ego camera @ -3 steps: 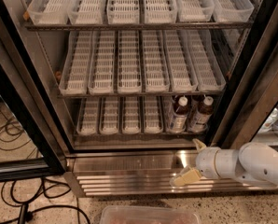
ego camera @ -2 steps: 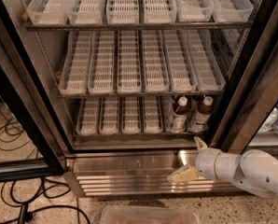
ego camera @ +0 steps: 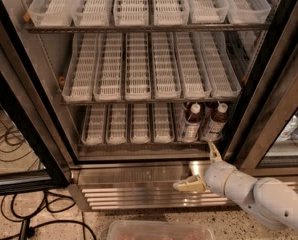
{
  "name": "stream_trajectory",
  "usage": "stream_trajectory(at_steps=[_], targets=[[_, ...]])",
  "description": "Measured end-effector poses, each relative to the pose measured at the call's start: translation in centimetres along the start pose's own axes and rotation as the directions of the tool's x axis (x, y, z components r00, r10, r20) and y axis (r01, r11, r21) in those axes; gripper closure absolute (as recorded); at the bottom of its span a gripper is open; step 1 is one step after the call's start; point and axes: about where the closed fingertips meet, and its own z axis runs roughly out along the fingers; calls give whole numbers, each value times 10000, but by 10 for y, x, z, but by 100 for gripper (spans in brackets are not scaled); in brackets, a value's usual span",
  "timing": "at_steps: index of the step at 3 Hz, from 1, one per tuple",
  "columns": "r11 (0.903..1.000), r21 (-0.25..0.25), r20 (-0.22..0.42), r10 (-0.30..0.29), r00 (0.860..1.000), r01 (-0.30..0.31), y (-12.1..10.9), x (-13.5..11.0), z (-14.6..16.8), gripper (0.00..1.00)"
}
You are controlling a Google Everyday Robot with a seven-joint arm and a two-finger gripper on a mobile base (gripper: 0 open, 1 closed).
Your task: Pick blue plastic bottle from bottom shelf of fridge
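Observation:
Two blue plastic bottles stand side by side at the right end of the bottom shelf (ego camera: 130, 143) of the fridge (ego camera: 24, 115): one on the left (ego camera: 191, 124) and one on the right (ego camera: 216, 122). Both have white caps, pale labels and dark liquid. More bottle tops show dimly behind them. My gripper (ego camera: 201, 169) is open, in front of the steel base grille (ego camera: 139, 191), just below and in front of the bottles. One finger (ego camera: 214, 152) points up toward the right bottle, the other (ego camera: 188, 186) points left. It holds nothing.
White slotted trays (ego camera: 139, 64) fill the upper shelves. The black door frame (ego camera: 269, 99) stands close on the right, with other bottles (ego camera: 296, 124) behind glass. Cables (ego camera: 9, 144) lie on the floor at left. A clear bin (ego camera: 159, 230) sits at the bottom edge.
My gripper and arm have shifted slightly left and up, nearer the bottom shelf's right end. The bottles have not moved.

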Motion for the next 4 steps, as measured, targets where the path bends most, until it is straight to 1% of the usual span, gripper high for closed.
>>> stream_trajectory(at_steps=[1, 2, 3, 4], targets=[[9955, 948, 704, 29, 9975, -96, -1, -8, 1, 0], [9848, 1686, 1232, 217, 9922, -425, -3, -15, 2, 0], [9709, 2264, 1510, 435, 9876, -774, -4, -21, 2, 0], [9547, 2779, 1642, 618, 9845, -1063, -6, -26, 3, 0]])
